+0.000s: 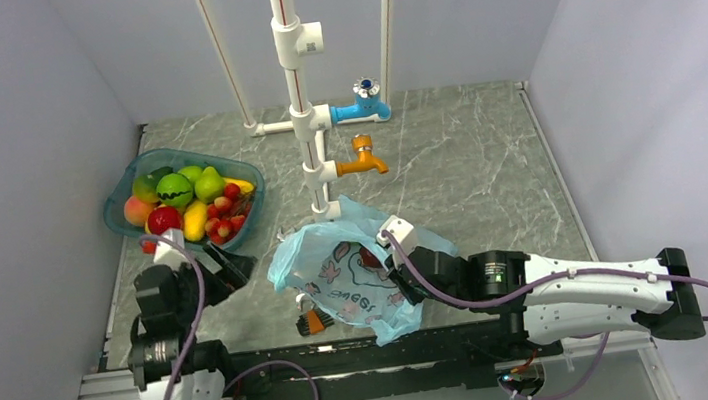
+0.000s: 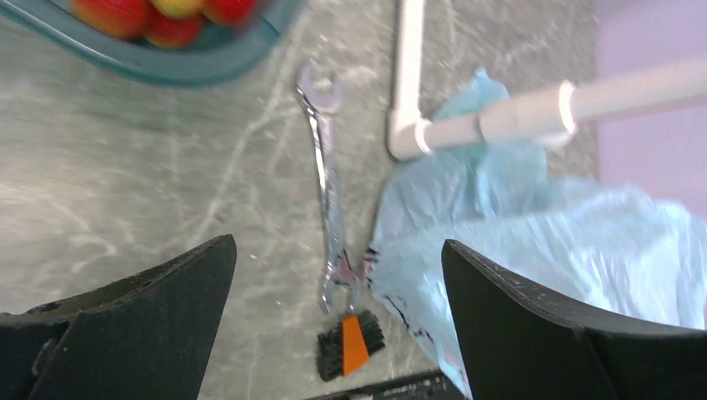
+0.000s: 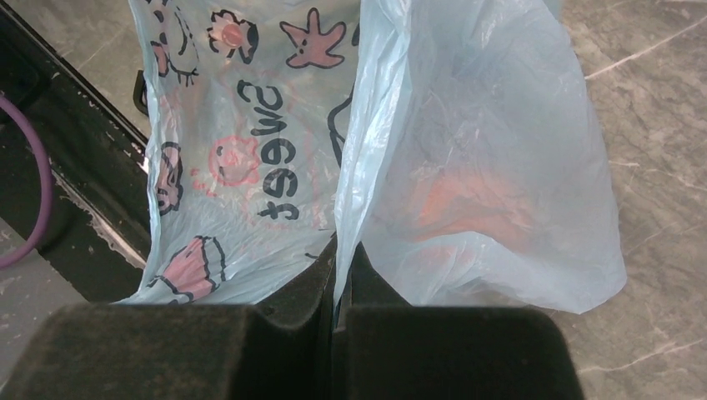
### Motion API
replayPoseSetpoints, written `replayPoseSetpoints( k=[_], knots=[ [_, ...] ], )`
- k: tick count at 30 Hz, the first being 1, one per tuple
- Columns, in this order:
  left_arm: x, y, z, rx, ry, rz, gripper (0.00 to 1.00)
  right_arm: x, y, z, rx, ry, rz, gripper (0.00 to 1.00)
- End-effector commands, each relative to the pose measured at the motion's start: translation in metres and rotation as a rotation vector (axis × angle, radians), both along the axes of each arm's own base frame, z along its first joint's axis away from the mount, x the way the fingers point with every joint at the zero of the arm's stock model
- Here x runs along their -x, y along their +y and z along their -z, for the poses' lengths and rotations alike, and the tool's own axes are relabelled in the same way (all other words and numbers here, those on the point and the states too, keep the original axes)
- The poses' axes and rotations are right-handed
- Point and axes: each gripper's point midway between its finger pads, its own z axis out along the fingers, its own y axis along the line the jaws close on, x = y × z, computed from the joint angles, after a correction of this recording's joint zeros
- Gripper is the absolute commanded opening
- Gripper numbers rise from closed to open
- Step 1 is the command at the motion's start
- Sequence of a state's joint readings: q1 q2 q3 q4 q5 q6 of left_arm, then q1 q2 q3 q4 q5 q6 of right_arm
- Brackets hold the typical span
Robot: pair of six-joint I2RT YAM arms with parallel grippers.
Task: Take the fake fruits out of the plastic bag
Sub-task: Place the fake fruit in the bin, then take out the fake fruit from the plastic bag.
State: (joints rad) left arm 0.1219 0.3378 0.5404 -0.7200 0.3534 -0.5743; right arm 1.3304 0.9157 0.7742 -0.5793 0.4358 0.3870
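Note:
The light-blue plastic bag (image 1: 339,277) with dark cartoon print lies crumpled on the table in front of the pipe stand. My right gripper (image 1: 397,278) is shut on a fold of the plastic bag (image 3: 250,167), and the film runs down between its closed fingers (image 3: 342,250). An orange fruit (image 3: 467,204) shows dimly through the plastic to the right of that fold; other fake fruits inside are hidden. My left gripper (image 1: 227,272) hovers left of the bag, below the basket, open and holding nothing (image 2: 339,244). The bag's edge (image 2: 542,242) lies by its right finger.
A teal basket (image 1: 119,202) at the back left holds several fruits. A strawberry (image 1: 147,247) lies just outside it. A steel wrench (image 2: 325,183) and a small black-and-orange brush (image 2: 350,342) lie beside the bag. The white pipe stand (image 1: 298,116) carries blue and orange taps.

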Motion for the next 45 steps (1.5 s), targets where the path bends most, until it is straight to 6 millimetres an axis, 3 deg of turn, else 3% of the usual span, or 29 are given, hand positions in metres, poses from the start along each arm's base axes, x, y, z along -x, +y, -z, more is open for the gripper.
replayPoseSetpoints(
  k=[1,6,10,13,17,21,23,28,31,39,42,45],
  knots=[
    [0.028,-0.038,0.003,0.141,-0.027,0.166,0.99,0.002,0.005,-0.021,-0.058,0.014,0.009,0.00],
    [0.050,-0.040,0.013,0.125,-0.001,0.182,0.96,0.000,0.008,-0.022,-0.061,0.013,0.027,0.00],
    [0.053,-0.041,0.020,0.078,0.034,0.237,0.94,-0.004,0.014,-0.025,-0.072,0.005,0.039,0.00],
    [0.046,-0.048,-0.006,0.083,-0.041,0.295,0.93,-0.005,0.019,-0.026,-0.077,0.008,0.042,0.00],
    [0.036,-0.049,-0.071,0.049,-0.217,0.320,0.92,-0.006,0.023,-0.027,-0.072,0.011,0.048,0.00],
    [0.023,-0.060,-0.114,0.072,-0.256,0.399,0.92,-0.008,0.024,-0.026,-0.065,-0.006,0.044,0.00],
    [0.016,-0.071,-0.126,0.073,-0.247,0.456,0.90,-0.009,0.023,-0.027,-0.062,-0.009,0.047,0.00],
    [0.027,-0.121,-0.155,0.024,-0.348,0.625,0.88,-0.003,0.027,-0.040,-0.155,0.002,0.018,0.00],
    [0.038,-0.149,-0.153,0.063,-0.394,0.688,0.85,-0.001,0.025,-0.045,-0.210,0.004,0.021,0.00],
    [0.077,-0.225,-0.121,0.035,-0.456,0.829,0.81,0.021,0.018,-0.050,-0.270,0.054,-0.074,0.00],
    [0.079,-0.242,-0.100,-0.023,-0.410,0.830,0.78,0.027,0.016,-0.050,-0.261,0.071,-0.107,0.00],
    [0.081,-0.245,-0.082,0.000,-0.360,0.803,0.71,0.036,0.017,-0.051,-0.284,0.089,-0.154,0.00]
  ],
)
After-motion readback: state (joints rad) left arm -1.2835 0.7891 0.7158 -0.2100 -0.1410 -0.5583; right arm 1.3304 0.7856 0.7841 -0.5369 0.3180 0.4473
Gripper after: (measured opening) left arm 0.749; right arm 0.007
